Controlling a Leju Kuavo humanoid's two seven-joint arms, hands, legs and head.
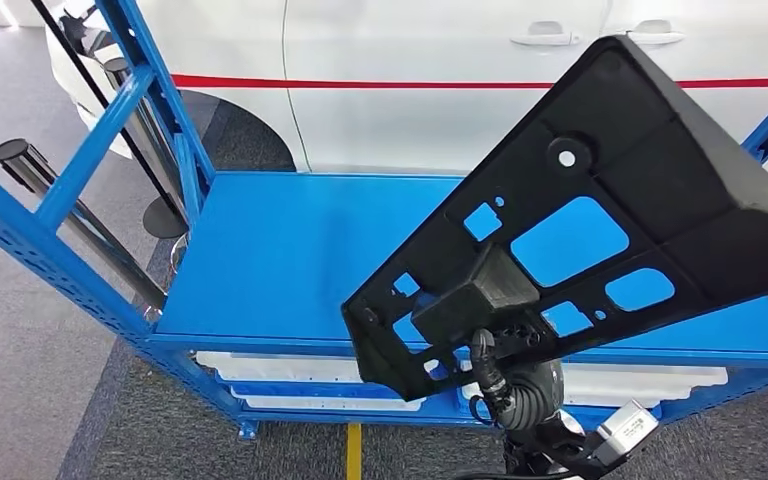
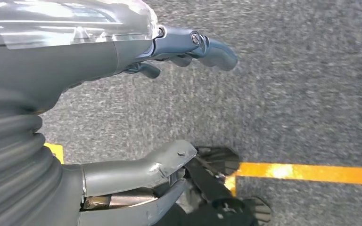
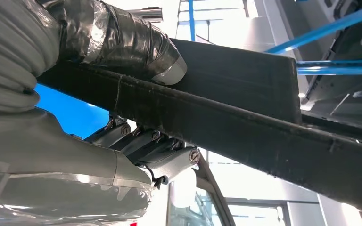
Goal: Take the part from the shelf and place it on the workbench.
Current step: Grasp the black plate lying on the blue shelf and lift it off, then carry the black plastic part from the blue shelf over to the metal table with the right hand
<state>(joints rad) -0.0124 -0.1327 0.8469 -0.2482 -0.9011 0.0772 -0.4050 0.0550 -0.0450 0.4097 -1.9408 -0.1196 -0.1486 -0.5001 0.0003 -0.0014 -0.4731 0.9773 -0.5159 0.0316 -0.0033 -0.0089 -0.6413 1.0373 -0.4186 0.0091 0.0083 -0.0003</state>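
Blue steel is making up the shelf (image 1: 290, 260), its flat top deck lying bare under the head view, with slanted blue posts rising at the left and white trays (image 1: 280, 368) sitting on the level beneath. Behind the shelf a white car (image 1: 410, 90) with a red stripe along its doors is standing close. Grey carpet (image 1: 20, 340) is covering the floor, and a yellow line (image 1: 353, 452) is running along it below the shelf's front edge.

Over the deck's right half, the black part (image 1: 600, 210), a flat plastic plate pierced with several cut-outs, is tilting up clear of the shelf, its low corner nearest the robot. The right hand (image 1: 505, 350) is gripping it at that low end; in the right wrist view the thumb, wrapped in tape, is pressing on one face of the part (image 3: 245, 117) while the grey fingers (image 3: 141, 146) are curling against the other face, so the hand (image 3: 122, 136) is clamped on the plate.

From the left wrist, the left hand (image 2: 136, 108) is hanging above the carpet and yellow line, holding nothing, thumb and fingers standing well apart.
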